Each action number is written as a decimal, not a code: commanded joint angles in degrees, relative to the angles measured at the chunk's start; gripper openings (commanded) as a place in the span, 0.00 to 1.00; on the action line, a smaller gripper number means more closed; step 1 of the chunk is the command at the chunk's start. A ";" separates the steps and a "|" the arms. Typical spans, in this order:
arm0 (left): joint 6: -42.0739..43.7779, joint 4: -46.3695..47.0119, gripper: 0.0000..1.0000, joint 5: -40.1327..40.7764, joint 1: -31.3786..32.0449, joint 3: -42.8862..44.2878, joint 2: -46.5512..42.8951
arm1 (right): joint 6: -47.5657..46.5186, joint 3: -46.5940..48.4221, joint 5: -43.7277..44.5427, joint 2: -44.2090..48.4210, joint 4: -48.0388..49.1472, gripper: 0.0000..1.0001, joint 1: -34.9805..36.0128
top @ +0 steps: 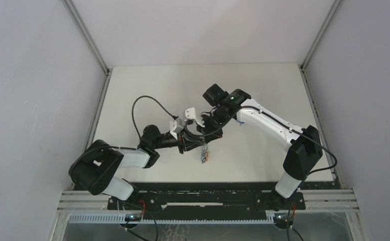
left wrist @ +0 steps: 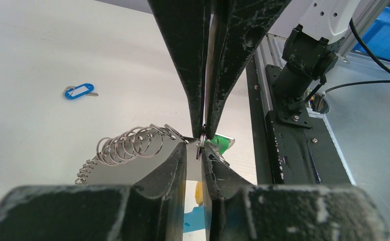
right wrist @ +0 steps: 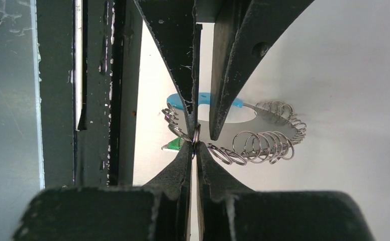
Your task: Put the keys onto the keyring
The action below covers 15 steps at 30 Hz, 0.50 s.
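The keyring (left wrist: 127, 173) is held off the table between both grippers, its silver links (right wrist: 263, 145) fanned along the hoop and its light-blue sleeve (right wrist: 203, 98) on the far arc. My left gripper (left wrist: 195, 150) is slightly open around the hoop with a narrow gap between its fingers. My right gripper (right wrist: 195, 146) is shut on one small silver link (right wrist: 196, 134) right at the left fingertips. Green (left wrist: 223, 144) and yellow (left wrist: 199, 193) key tags hang under the hoop, seen as a cluster in the top view (top: 205, 156). A key with a blue tag (left wrist: 79, 91) lies apart on the table.
The black base bar and aluminium rail (top: 208, 201) run along the table's front edge. The right arm's base (left wrist: 303, 55) stands there. White walls (top: 42, 100) enclose the table on three sides. A blue bin (left wrist: 384, 40) sits beyond the rail.
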<state>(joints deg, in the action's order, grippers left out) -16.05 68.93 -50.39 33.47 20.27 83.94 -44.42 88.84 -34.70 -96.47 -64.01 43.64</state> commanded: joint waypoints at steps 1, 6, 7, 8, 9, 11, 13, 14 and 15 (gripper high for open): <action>-1.87 7.69 0.22 -0.34 -0.02 1.44 -0.46 | -1.28 1.66 -0.03 0.39 0.37 0.00 0.31; -2.44 8.32 0.23 -0.89 -0.08 1.64 -0.05 | -1.40 1.51 -0.50 0.48 0.57 0.00 0.65; -2.55 8.29 0.23 -1.00 -0.08 1.73 0.11 | -1.45 1.58 -0.71 0.44 0.70 0.00 0.72; -2.70 8.39 0.23 -1.20 -0.08 1.82 0.33 | -1.40 1.67 -0.84 0.44 0.92 0.00 0.87; -2.94 8.65 0.23 -1.39 -0.03 1.96 0.62 | -1.38 1.81 -1.01 0.26 0.98 0.00 0.98; -3.46 9.21 0.23 -1.90 0.06 2.16 1.32 | -1.40 2.15 -0.85 0.00 1.08 0.00 1.26; -3.86 9.69 0.22 -2.27 0.14 2.42 1.92 | -1.40 2.59 -0.58 -0.35 1.08 0.00 1.44; -3.88 9.79 0.21 -2.50 0.23 2.48 2.00 | -1.45 2.79 -0.35 -0.53 1.01 0.00 1.51; -3.94 9.74 0.20 -2.78 0.26 2.57 2.21 | -1.41 2.95 -0.17 -0.68 0.92 0.00 1.54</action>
<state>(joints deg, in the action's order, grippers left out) -18.48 72.44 -51.46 33.34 20.27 85.86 -44.64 88.92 -34.46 -96.55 -64.77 44.07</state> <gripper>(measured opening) 0.218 0.008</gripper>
